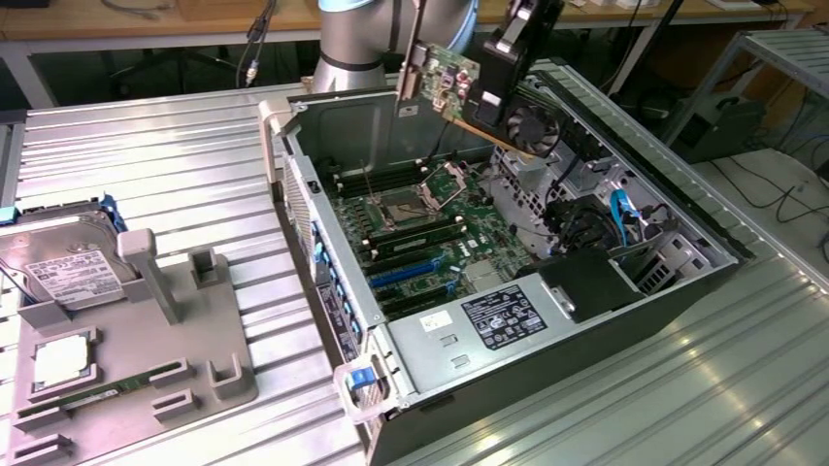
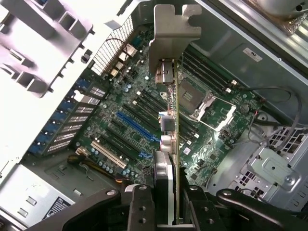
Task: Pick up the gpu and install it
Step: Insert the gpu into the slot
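Exterior view: gripping the gpu [image 1: 456,85] in the end effector [image 1: 503,47], hovering it tilted above the open computer case [image 1: 326,112]; wrist view: dangling it edge-on over the motherboard [image 2: 130,113].

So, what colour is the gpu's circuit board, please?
Green; the gpu shows it best in the exterior view.

You can read no text in either view. A white label [image 1: 68,275] lies on the silver hard drive [image 1: 81,254] at the exterior view's left, and its dark print and bars are too small for you to make out. A black-and-white label [image 1: 499,317] sits on the power supply [image 1: 441,348] inside the computer case [image 1: 324,126], and its lines of print are just as illegible. In the wrist view a small white sticker [image 2: 252,54] with dark marks stands on the case's grey wall, unreadable. The gpu [image 1: 447,83] shows you no legible lettering
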Motion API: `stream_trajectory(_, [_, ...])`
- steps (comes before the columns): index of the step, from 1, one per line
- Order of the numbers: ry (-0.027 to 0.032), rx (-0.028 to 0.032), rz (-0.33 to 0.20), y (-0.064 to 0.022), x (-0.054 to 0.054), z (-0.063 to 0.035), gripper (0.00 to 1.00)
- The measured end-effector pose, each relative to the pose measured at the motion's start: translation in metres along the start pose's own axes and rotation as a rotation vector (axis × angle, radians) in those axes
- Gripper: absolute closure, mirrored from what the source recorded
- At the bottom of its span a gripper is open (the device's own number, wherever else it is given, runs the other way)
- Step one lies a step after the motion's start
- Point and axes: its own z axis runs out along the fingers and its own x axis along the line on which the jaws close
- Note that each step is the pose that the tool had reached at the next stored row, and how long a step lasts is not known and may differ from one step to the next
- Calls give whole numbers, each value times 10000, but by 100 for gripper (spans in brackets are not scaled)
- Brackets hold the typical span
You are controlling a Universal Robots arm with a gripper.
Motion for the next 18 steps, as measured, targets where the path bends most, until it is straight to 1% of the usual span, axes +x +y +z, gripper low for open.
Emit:
stream_trajectory(11, [76, -16, -1358, 0, 0, 0, 72])
stream_trajectory(14, [64, -49, -1614, 0, -1, 0, 72])
stream_trajectory(16, [44, -87, -1845, 0, -1, 1, 72])
stream_trajectory(17, [44, -84, -1962, 0, -1, 2, 72])
stream_trajectory(18, [34, -68, -2113, -1, -1, 4, 72])
